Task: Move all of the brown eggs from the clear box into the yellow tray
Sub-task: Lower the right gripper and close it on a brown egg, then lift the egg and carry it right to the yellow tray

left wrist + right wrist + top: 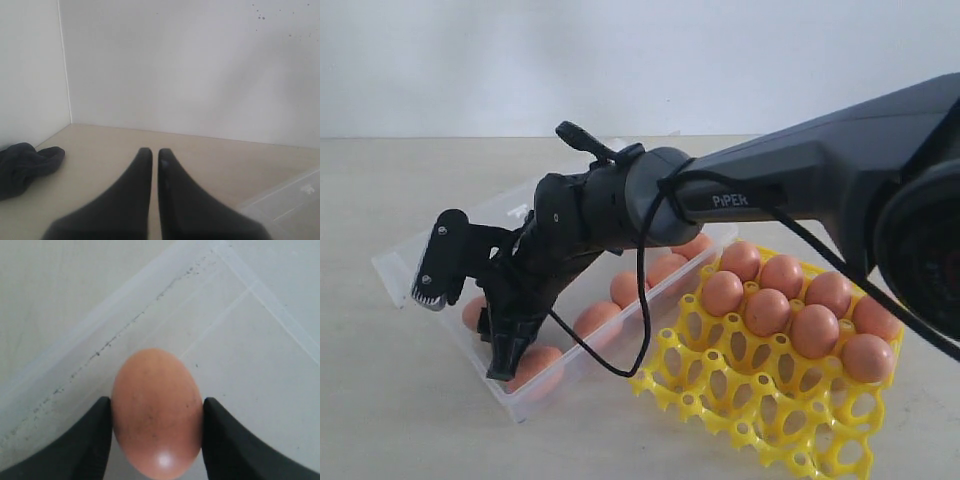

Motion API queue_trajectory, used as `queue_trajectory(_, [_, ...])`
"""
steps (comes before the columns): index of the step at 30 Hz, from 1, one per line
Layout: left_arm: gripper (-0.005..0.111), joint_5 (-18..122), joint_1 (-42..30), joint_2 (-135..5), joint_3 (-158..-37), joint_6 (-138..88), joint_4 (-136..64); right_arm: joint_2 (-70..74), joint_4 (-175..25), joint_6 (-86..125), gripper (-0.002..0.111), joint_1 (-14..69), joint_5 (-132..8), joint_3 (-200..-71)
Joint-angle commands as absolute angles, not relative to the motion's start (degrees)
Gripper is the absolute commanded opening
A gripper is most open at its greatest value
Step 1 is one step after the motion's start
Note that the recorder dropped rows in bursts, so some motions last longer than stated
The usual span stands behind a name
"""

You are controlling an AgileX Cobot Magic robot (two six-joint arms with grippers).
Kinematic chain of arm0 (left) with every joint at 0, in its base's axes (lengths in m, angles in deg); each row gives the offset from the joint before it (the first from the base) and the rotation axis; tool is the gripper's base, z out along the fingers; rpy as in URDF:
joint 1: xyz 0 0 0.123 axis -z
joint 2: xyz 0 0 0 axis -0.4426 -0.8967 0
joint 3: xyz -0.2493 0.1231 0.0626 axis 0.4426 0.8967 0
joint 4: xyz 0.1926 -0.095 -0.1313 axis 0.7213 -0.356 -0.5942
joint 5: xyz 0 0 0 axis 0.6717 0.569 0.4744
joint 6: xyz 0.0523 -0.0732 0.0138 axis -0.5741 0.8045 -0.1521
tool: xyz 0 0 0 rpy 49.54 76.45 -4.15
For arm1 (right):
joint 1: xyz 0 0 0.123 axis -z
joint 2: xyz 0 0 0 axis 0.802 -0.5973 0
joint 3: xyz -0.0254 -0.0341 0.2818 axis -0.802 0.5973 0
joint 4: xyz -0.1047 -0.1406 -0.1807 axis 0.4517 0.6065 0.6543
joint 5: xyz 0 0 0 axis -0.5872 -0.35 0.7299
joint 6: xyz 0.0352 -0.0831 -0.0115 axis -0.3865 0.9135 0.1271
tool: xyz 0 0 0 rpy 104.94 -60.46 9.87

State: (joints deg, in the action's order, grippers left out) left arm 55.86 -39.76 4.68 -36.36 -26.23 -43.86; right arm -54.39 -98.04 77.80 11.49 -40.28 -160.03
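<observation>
Fingers [90, 440] of right gripper [156, 401], egg-width apart, clasp one brown egg [157, 415].

Shallow transparent plastic box [395, 262] lies flat on desk, about six smooth pinkish-brown oval eggs [595, 320] loose inside, mostly along its near long wall. Bright yellow lattice egg tray [720, 390] sits just beside it, eight eggs upright in cups toward its far corner.

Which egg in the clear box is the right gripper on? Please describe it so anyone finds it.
Find the clear box, left of the yellow tray in the exterior view, and go to its far left end. The brown egg there sits between the black fingers of the right gripper. Unlike its neighbours, it has a finger on each side.
</observation>
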Motion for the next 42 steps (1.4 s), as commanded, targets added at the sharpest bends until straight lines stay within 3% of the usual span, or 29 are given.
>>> queue_trajectory(1, [0.004,55.45,-39.72,4.9,-36.55,-26.36,-43.85,-51.15,-98.93,64.43,0.0,12.13,-41.18,-159.57])
queue_trajectory(8, [0.004,55.33,-39.72,4.9,-36.55,-26.36,-43.85,-37.09,-103.36,61.35,0.0,12.38,-51.21,-147.92])
queue_trajectory(26, [0.004,55.43,-39.72,4.9,-36.55,-26.36,-43.85,7.97,-102.9,23.93,0.0,12.17,-103.54,-82.57])
queue_trajectory(37, [0.004,55.43,-39.72,4.9,-36.55,-26.36,-43.85,8.68,-92.74,23.89,0.0,12.17,-102.02,-77.18])
queue_trajectory(42, [0.004,55.43,-39.72,4.9,-36.55,-26.36,-43.85,-0.59,-96.38,25.08,0.0,12.17,-112.11,-78.82])
